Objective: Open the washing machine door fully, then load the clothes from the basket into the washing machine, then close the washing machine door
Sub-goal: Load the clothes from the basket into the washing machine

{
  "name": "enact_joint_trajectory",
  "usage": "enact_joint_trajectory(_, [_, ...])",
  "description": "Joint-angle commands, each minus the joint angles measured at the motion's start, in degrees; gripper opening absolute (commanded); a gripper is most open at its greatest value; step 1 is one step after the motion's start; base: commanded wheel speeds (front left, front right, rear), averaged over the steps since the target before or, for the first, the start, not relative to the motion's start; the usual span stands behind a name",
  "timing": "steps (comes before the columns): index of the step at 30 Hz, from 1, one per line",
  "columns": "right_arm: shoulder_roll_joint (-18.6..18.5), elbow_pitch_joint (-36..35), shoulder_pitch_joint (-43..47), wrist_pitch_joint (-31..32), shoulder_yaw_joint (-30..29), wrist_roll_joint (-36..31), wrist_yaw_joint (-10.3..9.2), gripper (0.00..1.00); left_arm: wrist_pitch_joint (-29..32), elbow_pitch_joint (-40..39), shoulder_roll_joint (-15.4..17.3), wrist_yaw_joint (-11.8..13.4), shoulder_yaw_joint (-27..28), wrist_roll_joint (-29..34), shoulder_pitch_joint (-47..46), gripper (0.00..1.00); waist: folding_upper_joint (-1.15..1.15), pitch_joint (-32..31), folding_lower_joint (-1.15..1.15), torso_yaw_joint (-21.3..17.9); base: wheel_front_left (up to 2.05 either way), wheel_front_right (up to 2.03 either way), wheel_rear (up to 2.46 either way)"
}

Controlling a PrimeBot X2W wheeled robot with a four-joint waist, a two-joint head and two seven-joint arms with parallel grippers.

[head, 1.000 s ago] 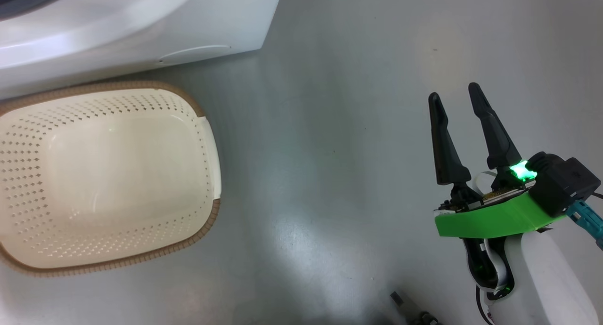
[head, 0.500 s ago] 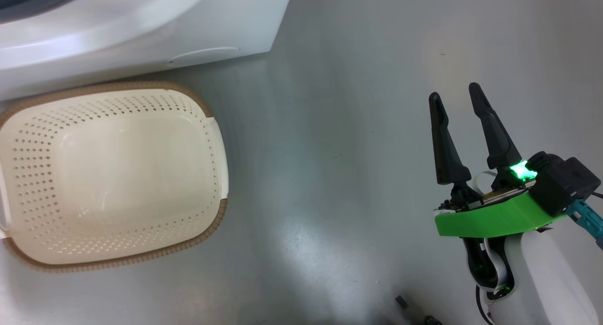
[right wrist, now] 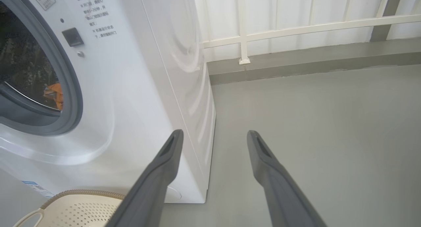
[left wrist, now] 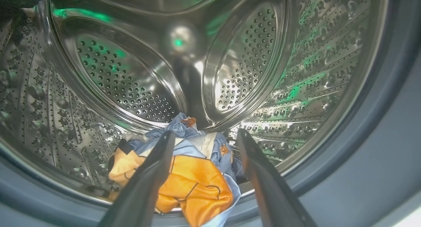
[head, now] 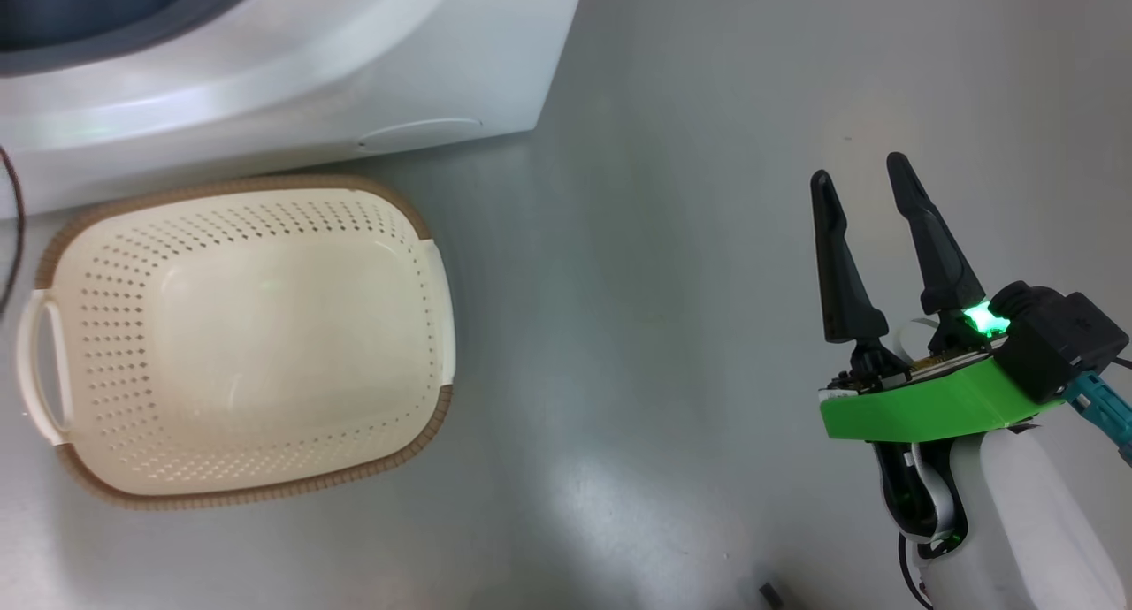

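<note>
Clothes [left wrist: 194, 177] lie at 6 o'clock in the washing machine [left wrist: 296, 72]; your left claw [left wrist: 205, 132] and right claw [head: 858, 168] both gape

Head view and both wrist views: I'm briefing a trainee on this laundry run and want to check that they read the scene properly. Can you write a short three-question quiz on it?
1. True or false: the basket is empty.
2. Where do the clothes lie? A in the basket; B inside the washing machine; C on top of it.
3. Fill in: the right end effector is ___ (open or shut).

Key: 1 true; 2 B; 3 open.
</note>
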Motion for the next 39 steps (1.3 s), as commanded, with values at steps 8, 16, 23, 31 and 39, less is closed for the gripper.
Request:
enact_joint_trajectory(8, [0.0, -0.1, 1.0, -0.4, 0.4, -2.0, 0.32, 1.0, -0.3, -6.1, 0.2, 0.0, 5.7, 0.8, 10.0, 1.0, 0.0, -5.0, 0.0, 2.2, 0.0, 0.0, 0.0])
enact_joint_trajectory(16, [-0.9, 1.0, 2.0, -0.4, -0.1, -3.1, 0.32, 1.0, -0.3, -10.7, -3.0, 0.0, 8.1, 4.2, 19.6, 1.0, 0.0, -9.5, 0.0, 4.3, 0.0, 0.0, 0.0])
enact_joint_trajectory(23, [-2.6, 2.0, 4.1, -0.4, -0.3, -2.4, 0.32, 1.0, -0.3, -13.0, -6.1, 0.0, 9.8, 5.9, 27.3, 1.0, 0.0, -14.1, 0.0, 6.3, 0.0, 0.0, 0.0])
enact_joint_trajectory(31, [-4.1, 3.0, 7.2, -0.4, -0.6, -1.3, 0.32, 1.0, -0.3, -15.6, -9.3, 0.0, 12.1, 7.6, 35.3, 1.0, 0.0, -19.7, 0.0, 7.9, 0.0, 0.0, 0.0])
enact_joint_trajectory(39, [-5.3, 3.9, 11.0, -0.4, -0.6, 0.0, 0.32, 1.0, -0.3, -17.6, -11.6, 0.0, 12.6, 9.3, 43.6, 1.0, 0.0, -25.9, 0.0, 8.9, 0.0, 0.0, 0.0])
